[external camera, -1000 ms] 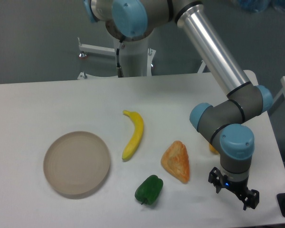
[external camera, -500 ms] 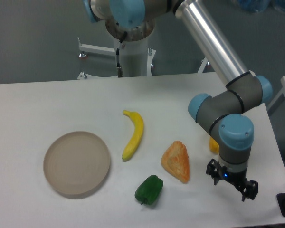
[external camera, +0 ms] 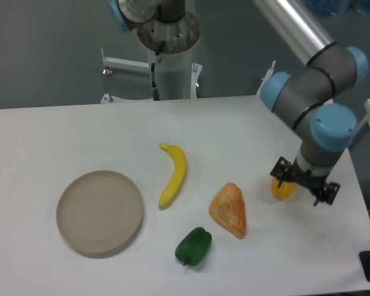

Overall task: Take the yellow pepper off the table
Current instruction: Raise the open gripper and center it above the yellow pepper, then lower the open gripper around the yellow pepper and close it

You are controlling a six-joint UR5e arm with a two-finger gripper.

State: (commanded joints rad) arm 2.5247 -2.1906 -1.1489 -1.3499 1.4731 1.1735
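Round tan plate (external camera: 99, 212) on tabletop (external camera: 61, 142), left side, nothing in it. Yellow pepper (external camera: 283, 188) on tabletop near right edge, right of orange pastry (external camera: 229, 209). Tool (external camera: 304, 185) directly over pepper's right side, fingers spread wide, one fingertip at pepper's top left, other off to its right; pepper partly hidden by tool, contact unclear, nothing gripped. Banana (external camera: 173, 174) mid-tabletop, green pepper (external camera: 193, 246) at front, below pastry, apart from both.
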